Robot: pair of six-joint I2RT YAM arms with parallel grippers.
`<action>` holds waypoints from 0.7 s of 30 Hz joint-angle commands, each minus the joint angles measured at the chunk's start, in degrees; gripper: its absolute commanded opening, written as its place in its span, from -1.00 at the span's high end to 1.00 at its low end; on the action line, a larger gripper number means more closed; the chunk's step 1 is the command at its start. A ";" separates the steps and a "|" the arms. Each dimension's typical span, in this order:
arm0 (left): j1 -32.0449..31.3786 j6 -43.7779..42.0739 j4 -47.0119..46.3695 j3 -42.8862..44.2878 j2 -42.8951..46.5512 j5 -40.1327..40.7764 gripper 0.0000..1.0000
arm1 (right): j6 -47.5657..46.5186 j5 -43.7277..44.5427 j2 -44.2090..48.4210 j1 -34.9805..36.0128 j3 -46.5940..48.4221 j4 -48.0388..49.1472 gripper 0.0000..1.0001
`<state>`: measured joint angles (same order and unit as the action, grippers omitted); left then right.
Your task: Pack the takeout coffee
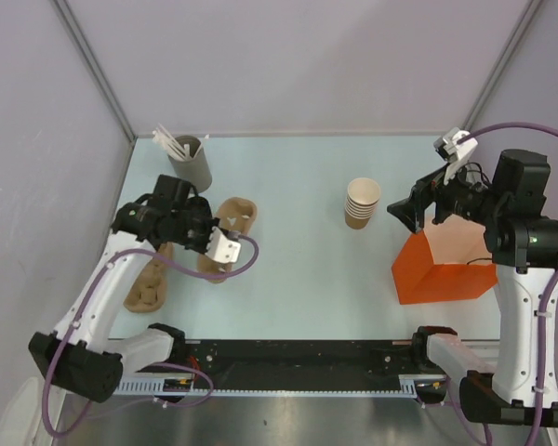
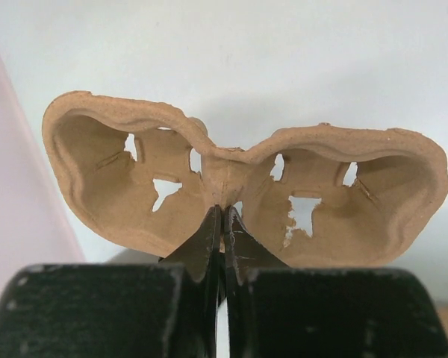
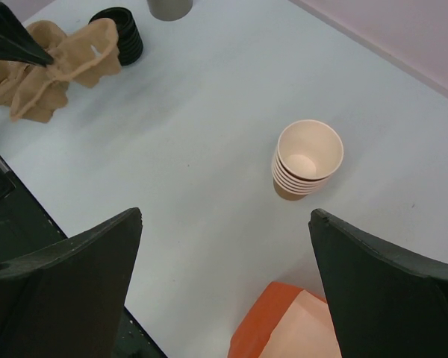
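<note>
The left fingers [image 2: 215,233] pinch only the thin middle ridge of the carrier [image 2: 321,201] — its pulp may tear or swing loose — while the right fingers [image 1: 405,212] gape empty by the bag [image 1: 444,271]; no lidded coffee is in view, only 1 stack of cups [image 1: 363,203]

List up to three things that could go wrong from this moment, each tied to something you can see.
1. The left fingers pinch the carrier only by its thin middle ridge; the pulp might tear or slip out.
2. In the right wrist view the carrier hangs beside the lids; a swing might knock them.
3. The open right fingers hover near the bag; a careless move might tip it.
</note>
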<state>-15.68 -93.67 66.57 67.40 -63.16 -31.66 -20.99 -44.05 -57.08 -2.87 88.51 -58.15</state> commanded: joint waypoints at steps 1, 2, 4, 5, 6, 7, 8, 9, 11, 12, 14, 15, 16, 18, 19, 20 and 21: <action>-8.21 15.16 -14.50 -0.07 -5.66 0.97 0.93 | -0.28 3.70 -0.40 2.17 0.88 1.20 -0.99; -11.53 16.23 -16.71 -0.68 -6.45 2.03 0.94 | -0.36 4.23 -0.49 2.43 0.88 1.11 -1.00; -14.54 19.39 -22.58 -2.53 -8.82 5.46 0.95 | -0.71 5.81 -0.66 2.70 0.96 1.02 -0.99; -16.81 19.92 -23.92 -2.88 -9.96 6.08 0.95 | -0.80 6.26 -0.75 4.09 0.96 0.67 -1.00; -17.71 21.06 -24.98 -3.15 -11.10 6.43 0.95 | -0.98 6.78 -0.84 4.71 0.96 0.58 -0.99; -18.59 21.59 -26.21 -3.06 -13.98 7.31 0.95 | -1.41 7.22 -0.93 4.89 0.96 0.15 -0.99; -20.07 22.29 -28.92 -2.97 -15.49 8.36 0.96 | -1.51 7.66 -1.02 5.16 0.88 -0.12 -0.99; -20.70 23.34 -30.08 -2.19 -17.07 9.33 0.98 | -1.51 8.27 -1.02 5.07 0.88 -0.21 -1.00; -21.93 23.70 -31.49 -0.43 -22.87 11.26 0.99 | -1.68 8.63 -0.75 5.25 0.61 -0.56 -0.99; -22.02 24.75 -31.58 1.84 -24.89 11.70 1.00 | -1.68 8.81 -0.58 5.16 0.52 -0.56 -0.99; -22.63 25.64 -31.76 4.31 -30.32 12.75 1.00 | -1.60 8.90 -0.14 5.25 0.26 -0.56 -1.00; -22.90 26.16 -31.50 6.50 -31.84 13.29 1.00 | -1.51 8.98 0.21 5.16 0.26 -0.56 -0.99; -23.16 26.17 -31.41 7.30 -33.16 13.81 1.00 | -1.33 9.07 0.21 5.16 0.35 -0.30 -0.99; -23.78 26.61 -31.76 8.97 -36.15 14.43 1.00 | -1.33 9.51 0.48 5.07 0.70 -0.30 -1.00; -24.04 26.61 -31.85 9.24 -36.86 14.35 1.00 | -1.33 9.69 0.56 5.25 0.79 -0.30 -1.00; -24.57 26.69 -31.76 9.51 -37.39 14.35 0.99 | -1.42 9.86 0.39 5.25 1.05 -0.64 -1.00; -24.75 26.70 -31.24 10.03 -38.17 14.35 0.96 | -1.59 9.86 0.39 5.25 1.14 -0.65 -0.99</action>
<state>-38.83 -68.97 36.27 73.78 -100.49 -17.96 -22.09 -35.27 -57.54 2.09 88.51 -58.89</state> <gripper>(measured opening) 0.007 0.995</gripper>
